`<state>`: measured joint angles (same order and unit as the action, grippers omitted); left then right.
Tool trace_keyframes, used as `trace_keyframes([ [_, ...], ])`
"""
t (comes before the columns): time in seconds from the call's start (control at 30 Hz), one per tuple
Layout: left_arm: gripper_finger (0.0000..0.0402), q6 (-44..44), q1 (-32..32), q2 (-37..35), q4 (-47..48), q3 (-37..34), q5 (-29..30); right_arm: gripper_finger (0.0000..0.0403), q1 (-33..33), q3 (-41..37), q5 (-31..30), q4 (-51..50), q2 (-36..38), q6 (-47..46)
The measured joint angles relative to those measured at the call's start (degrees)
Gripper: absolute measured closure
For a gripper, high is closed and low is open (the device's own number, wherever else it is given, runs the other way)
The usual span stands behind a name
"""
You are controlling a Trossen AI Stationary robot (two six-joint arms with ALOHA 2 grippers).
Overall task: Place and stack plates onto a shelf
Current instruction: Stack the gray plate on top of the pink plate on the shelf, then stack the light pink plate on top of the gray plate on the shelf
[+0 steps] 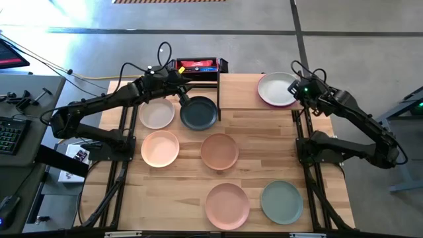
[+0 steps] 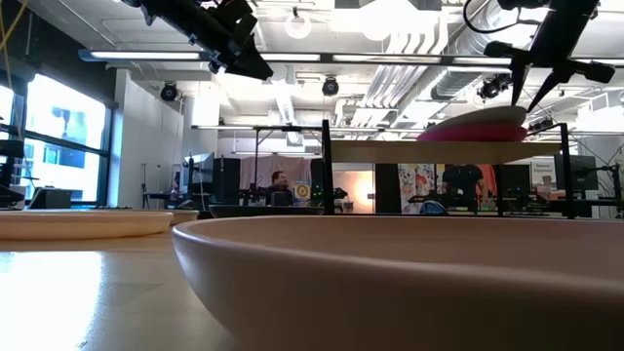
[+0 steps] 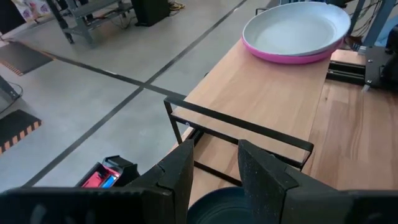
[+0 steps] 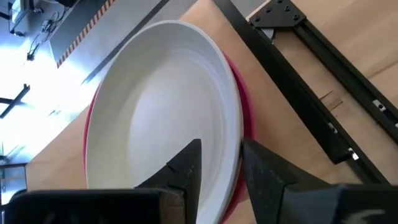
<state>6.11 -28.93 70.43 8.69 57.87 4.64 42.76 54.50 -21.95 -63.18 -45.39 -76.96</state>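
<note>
- Stacking is partly done, by my reading: two plates sit on the shelf (image 3: 261, 93) and six more lie on the bench (image 1: 264, 142).
- At the shelf's right end a pale plate (image 4: 155, 106) is being nested in the magenta plate (image 3: 291, 56), whose pink rim shows as a thin crescent around it.
- My right gripper (image 4: 222, 148) hangs over the near-right rim of that pair with its fingers part open and the pale plate's rim between them. The low view shows its fingers at the pale plate's raised right rim.
- My left gripper (image 3: 216, 149) hovers high above the far edge of the dark slate plate (image 1: 198, 114), fingers parted and empty.
- That slate plate rests flat on the bench just left of the shelf panel, beside the shelf's black end posts. It is round, shallow and matte, with a low upturned rim.
- I judge the step in hand to be my right gripper setting down the pale plate on the magenta one. The next move calls for the right gripper to let go of the pale plate's rim, then back away.
- After that the slate plate needs lifting above the posts and carrying right to the bare wood on the shelf's left half.
- A cream plate (image 1: 156, 114) lies just left of the slate one, so the descent needs care.
- Peach (image 1: 160, 148) and tan (image 1: 219, 151) plates sit mid-bench. Salmon (image 1: 227, 205) and sage (image 1: 281, 201) plates sit at the near edge.
</note>
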Motion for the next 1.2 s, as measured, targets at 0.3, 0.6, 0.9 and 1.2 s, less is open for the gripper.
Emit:
trace_keyframes([
  [0.3, 0.0287, -0.04, 0.02, 0.0, -0.04, 0.0, 0.55, 0.0308, -0.07, 0.0, 1.22, -1.9, -2.59, 0.98],
  [0.6, 0.0287, -2.99, 0.02, 0.02, -0.02, 0.0, 0.57, 0.0308, -0.07, 0.0, 8.79, 2.59, -1.94, 7.01],
  [0.9, 0.0287, -4.6, 0.02, 0.03, 6.01, -0.02, 0.5, 0.0308, -2.09, 0.0, 23.69, 7.43, -1.92, 14.45],
  [1.2, 0.0287, -8.69, 0.07, 0.04, 14.94, -0.02, -3.64, 0.0308, -11.64, 0.0, 28.69, 10.53, -2.18, 16.48],
])
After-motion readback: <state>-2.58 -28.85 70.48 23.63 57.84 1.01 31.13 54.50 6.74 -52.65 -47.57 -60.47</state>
